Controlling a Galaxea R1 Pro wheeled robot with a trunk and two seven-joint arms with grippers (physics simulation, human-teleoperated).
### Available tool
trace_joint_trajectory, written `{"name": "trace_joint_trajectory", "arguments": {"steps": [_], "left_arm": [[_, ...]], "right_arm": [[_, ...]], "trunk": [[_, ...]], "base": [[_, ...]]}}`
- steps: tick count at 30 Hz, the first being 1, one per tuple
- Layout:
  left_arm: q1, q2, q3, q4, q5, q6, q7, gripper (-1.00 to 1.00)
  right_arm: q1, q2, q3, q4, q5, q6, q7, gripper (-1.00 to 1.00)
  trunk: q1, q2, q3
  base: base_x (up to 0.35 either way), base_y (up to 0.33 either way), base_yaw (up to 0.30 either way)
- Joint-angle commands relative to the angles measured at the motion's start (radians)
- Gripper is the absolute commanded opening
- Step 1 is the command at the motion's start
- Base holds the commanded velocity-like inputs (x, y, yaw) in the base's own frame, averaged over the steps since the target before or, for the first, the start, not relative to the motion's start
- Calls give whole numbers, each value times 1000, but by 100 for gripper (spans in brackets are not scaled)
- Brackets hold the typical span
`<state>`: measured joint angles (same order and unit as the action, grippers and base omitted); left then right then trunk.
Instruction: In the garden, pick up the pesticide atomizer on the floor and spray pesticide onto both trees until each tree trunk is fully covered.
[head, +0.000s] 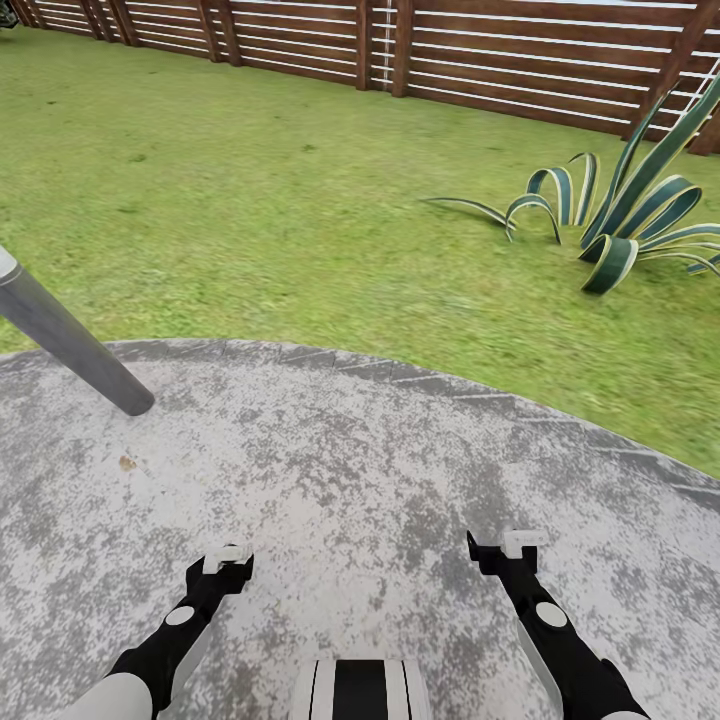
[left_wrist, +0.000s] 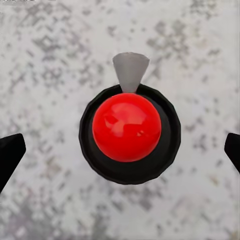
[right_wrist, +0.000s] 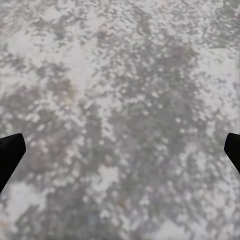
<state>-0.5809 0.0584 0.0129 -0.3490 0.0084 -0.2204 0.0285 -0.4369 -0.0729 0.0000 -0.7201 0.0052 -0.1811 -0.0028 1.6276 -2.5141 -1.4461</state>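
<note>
Mottled paving (head: 380, 470); under the left gripper (left_wrist: 120, 150), perhaps the atomizer (left_wrist: 127, 132).

Round mottled grey stone patio (head: 380, 470) fills the lower half, curved edge meeting the green lawn (head: 250, 200) beyond. Brown fence (head: 480, 50) of horizontal slats runs along the top, with thicker posts. Striped agave-like plant (head: 620, 210), dark green leaves with pale edges, sits on the grass at right, near the fence. Grey metal pole (head: 70, 345) slants in from the left edge, its foot on the patio near the rim. Small tan speck just below the pole's foot. Left gripper (head: 225, 565) low left, right gripper (head: 510, 550) low right, both black with white tips, over the stone, well apart. Robot's black-and-white trunk at bottom centre.
</note>
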Motion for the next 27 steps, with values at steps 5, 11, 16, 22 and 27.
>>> {"name": "trace_joint_trajectory", "arguments": {"steps": [5, 11, 16, 22, 27], "left_arm": [[0, 1, 1, 1, 1, -4, 1, 100], [0, 1, 1, 1, 2, -4, 1, 100], [0, 1, 1, 1, 2, -4, 1, 100], [-1, 0, 1, 0, 2, -4, 1, 100], [-1, 0, 1, -3, 2, -4, 1, 100]], "right_arm": [[0, 0, 0, 1, 0, -3, 0, 100], [0, 0, 0, 1, 1, -3, 0, 100], [0, 0, 0, 2, 1, -3, 0, 100], [0, 0, 0, 2, 1, -3, 0, 100], [0, 0, 0, 2, 1, -3, 0, 100]], "trunk": [[0, 0, 2], [0, 0, 2], [0, 0, 3], [0, 0, 7], [0, 0, 7]], "base": [[0, 0, 0], [0, 0, 0], [0, 0, -1], [0, 0, -28], [0, 0, 0]]}}
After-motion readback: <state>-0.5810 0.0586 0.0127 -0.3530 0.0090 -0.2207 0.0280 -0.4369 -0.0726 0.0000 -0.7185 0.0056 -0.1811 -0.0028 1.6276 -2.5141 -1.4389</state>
